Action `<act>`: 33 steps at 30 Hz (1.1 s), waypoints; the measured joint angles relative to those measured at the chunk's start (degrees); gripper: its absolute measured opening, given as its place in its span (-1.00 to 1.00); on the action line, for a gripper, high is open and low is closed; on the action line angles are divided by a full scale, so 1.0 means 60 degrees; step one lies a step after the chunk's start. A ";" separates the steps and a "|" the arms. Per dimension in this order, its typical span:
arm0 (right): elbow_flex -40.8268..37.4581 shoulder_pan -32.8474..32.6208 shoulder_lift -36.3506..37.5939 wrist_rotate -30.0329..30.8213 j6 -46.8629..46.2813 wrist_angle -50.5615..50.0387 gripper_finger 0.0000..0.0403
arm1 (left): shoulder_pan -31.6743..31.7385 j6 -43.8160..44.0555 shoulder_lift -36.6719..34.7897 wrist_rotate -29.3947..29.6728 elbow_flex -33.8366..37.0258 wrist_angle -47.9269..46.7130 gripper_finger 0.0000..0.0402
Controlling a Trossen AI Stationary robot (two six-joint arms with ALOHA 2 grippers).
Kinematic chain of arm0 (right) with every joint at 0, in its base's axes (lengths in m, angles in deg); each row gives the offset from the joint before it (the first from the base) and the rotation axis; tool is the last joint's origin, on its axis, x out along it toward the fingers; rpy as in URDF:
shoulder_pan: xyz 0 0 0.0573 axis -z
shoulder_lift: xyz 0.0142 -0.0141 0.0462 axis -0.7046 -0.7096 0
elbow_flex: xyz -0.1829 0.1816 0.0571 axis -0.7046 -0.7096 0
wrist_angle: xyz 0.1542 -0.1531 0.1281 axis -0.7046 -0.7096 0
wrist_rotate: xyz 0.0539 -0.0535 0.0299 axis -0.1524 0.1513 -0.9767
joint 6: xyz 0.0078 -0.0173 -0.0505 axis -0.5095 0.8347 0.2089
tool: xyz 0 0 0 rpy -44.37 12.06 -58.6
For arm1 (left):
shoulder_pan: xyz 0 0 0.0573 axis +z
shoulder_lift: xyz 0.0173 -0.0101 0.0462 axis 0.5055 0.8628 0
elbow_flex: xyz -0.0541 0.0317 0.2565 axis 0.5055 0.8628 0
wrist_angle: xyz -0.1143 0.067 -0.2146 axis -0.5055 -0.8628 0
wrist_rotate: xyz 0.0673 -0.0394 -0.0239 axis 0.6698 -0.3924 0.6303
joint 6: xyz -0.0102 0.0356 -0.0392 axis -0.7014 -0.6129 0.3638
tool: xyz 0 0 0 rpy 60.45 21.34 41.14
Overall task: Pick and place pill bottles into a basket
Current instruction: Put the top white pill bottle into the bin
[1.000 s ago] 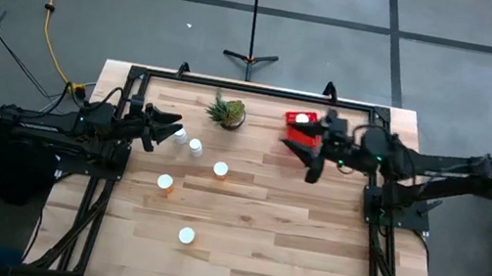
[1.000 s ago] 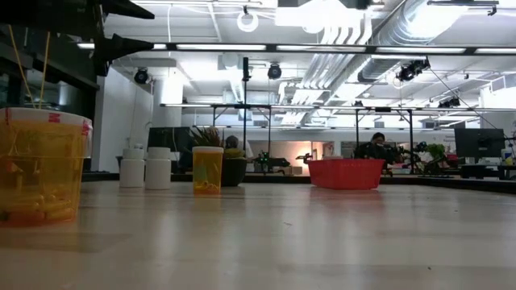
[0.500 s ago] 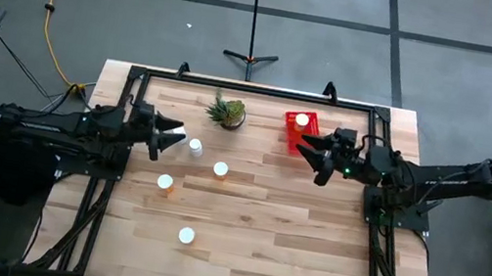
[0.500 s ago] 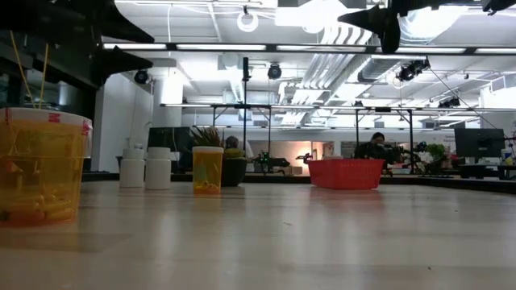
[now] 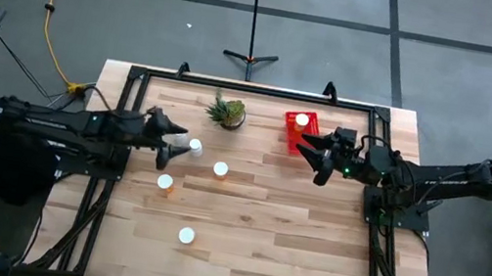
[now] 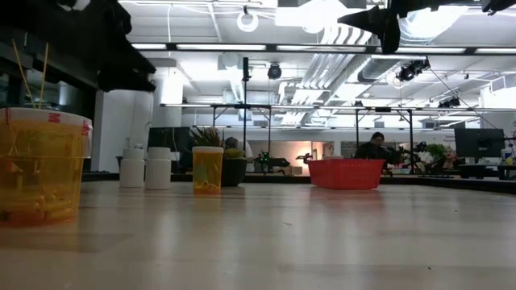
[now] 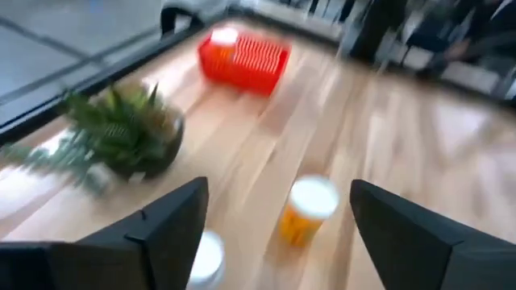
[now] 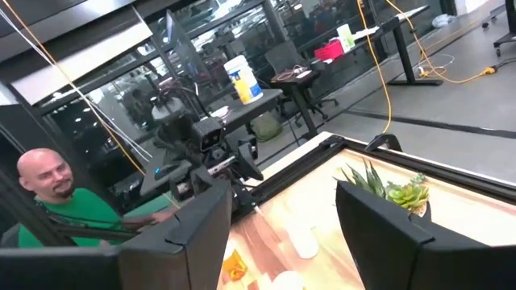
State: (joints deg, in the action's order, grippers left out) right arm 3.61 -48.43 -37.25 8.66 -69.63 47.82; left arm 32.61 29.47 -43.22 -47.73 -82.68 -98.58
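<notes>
Six pill bottles show in the high view, each a small cylinder with a round white cap, the two by the left hand all white and the other four with see-through orange bodies. One bottle (image 5: 301, 120) stands inside the basket (image 5: 290, 135), a small rectangular red plastic one with perforated sides, set toward the far right of the counter (image 5: 289, 244). The other five stand upright on the pale wooden planks on the left half: one (image 5: 195, 147) just beside the left hand, another (image 5: 181, 135) almost under that hand and largely hidden by it, one (image 5: 219, 169) nearer the middle, one (image 5: 165, 182) closer to the front, and one (image 5: 186, 236) nearest the front edge, well apart from the rest.

The left hand (image 5: 169, 141) hangs over the far left part of the counter with its two dark fingers spread and nothing between them; in its wrist view one orange bottle (image 7: 305, 209) stands between the two fingers (image 7: 173, 221) farther off, and a white cap (image 7: 205, 258) lies near one finger. The right hand (image 5: 315, 152) hovers just beside the basket on its near side, fingers parted and holding nothing; in the low view it hangs high above the counter (image 6: 379, 20).

A small potted plant (image 5: 227, 111) with spiky green leaves sits near the far edge, between the bottles and the basket. A black metal frame (image 5: 254, 89) runs around the counter. In the right wrist view a person in a green top (image 8: 56, 201) shows beyond the counter.
</notes>
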 joint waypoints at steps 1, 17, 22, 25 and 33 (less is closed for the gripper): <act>0.0000 0.0000 0.0000 0.0004 0.0019 0.0000 0.07 | 0.0000 -0.0119 0.0198 0.0009 -0.0252 -0.0512 0.74; 0.0015 0.0000 0.0000 0.0299 0.0027 -0.0510 0.07 | 0.1383 0.0054 0.2993 -0.0308 -0.2499 -0.5530 0.50; 0.0015 0.0000 0.0000 0.0291 0.0025 -0.0508 0.07 | 0.3038 -0.0576 0.3473 -0.1851 -0.2723 -0.5493 0.52; 0.0015 0.0000 0.0000 0.0270 0.0016 -0.0510 0.07 | 0.3736 -0.1063 0.3707 -0.2556 -0.3007 -0.5487 0.58; 0.0015 0.0000 0.0000 0.0273 0.0023 -0.0517 0.07 | 0.4865 -0.1343 0.5086 -0.2713 -0.4055 -0.6068 0.91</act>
State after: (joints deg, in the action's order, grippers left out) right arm 3.70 -48.43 -37.25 10.30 -69.49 44.72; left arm 61.80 21.41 -12.70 -64.01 -107.01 -134.99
